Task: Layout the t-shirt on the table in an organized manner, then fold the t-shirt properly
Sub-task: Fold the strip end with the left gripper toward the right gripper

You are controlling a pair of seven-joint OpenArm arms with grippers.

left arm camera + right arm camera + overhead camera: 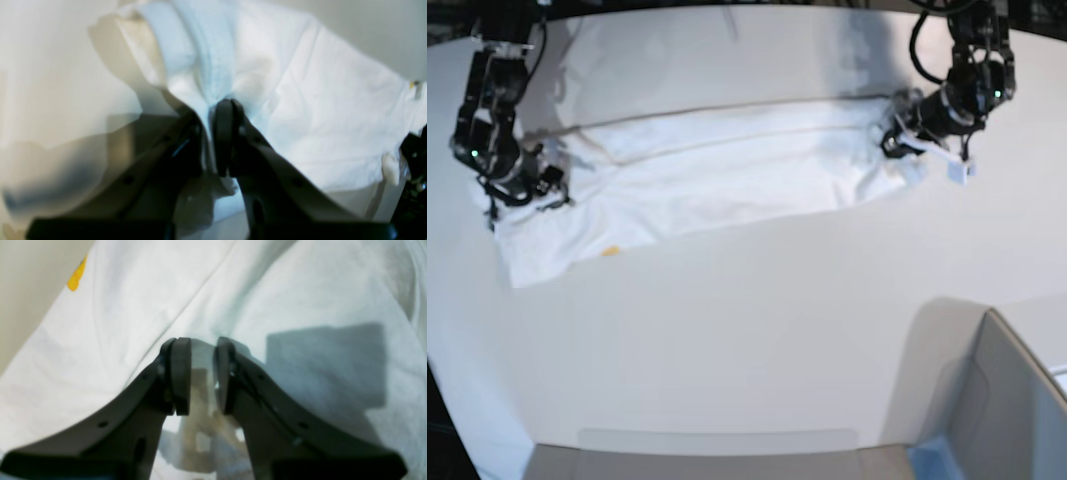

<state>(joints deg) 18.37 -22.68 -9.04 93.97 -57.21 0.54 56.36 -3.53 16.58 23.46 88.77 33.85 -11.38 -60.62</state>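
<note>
The white t-shirt (727, 170) lies stretched out in a long band across the far part of the white table (757, 330). My left gripper (895, 140) is at its right end. In the left wrist view it (213, 113) is shut on a bunched fold of the shirt (317, 116). My right gripper (537, 190) is at the shirt's left end. In the right wrist view it (203, 373) stands nearly closed with thin fabric of the shirt (116, 306) between the pads. A small yellow bit of print (76, 278) shows near the shirt's edge.
A grey box (1012, 400) with a blue corner (932, 462) stands at the front right of the table. The table's curved edge runs along the left and front. Both arms hang down from the far side.
</note>
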